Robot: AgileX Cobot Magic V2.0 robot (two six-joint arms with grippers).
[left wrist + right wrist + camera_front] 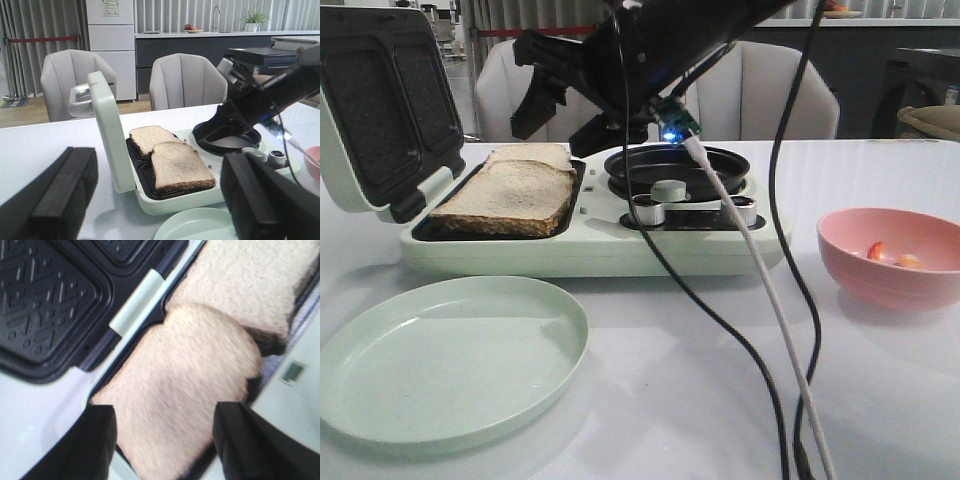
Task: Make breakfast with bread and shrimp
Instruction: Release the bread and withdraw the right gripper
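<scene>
Currently two square-ish slices of pale beige bread [510,195] with dark brown crusts lie in the black ridged wells of a mint-green sandwich maker [590,245], the nearer slice overlapping the edge of the farther one. Its hinged lid [380,105] stands open, showing dark plates embossed with a zigzag pattern. Beside the bread wells sits a round black pan [675,165] and two shiny metal knobs [650,210]. The crumb looks porous and soft.

Over the slices, the right end effector [162,440] hangs with its black matte fingers [250,440] spread apart, grasping nothing, the nearer slice showing between them. The left end effector [155,200] is likewise released, its blocky black pads [60,195] wide apart, well back from the appliance.

On the smooth white tabletop [700,400], a round pale green plastic plate [450,355] lies in front of the sandwich maker. To the right, a pink bowl [890,270] holds small orange-red shrimp pieces [892,256].
</scene>
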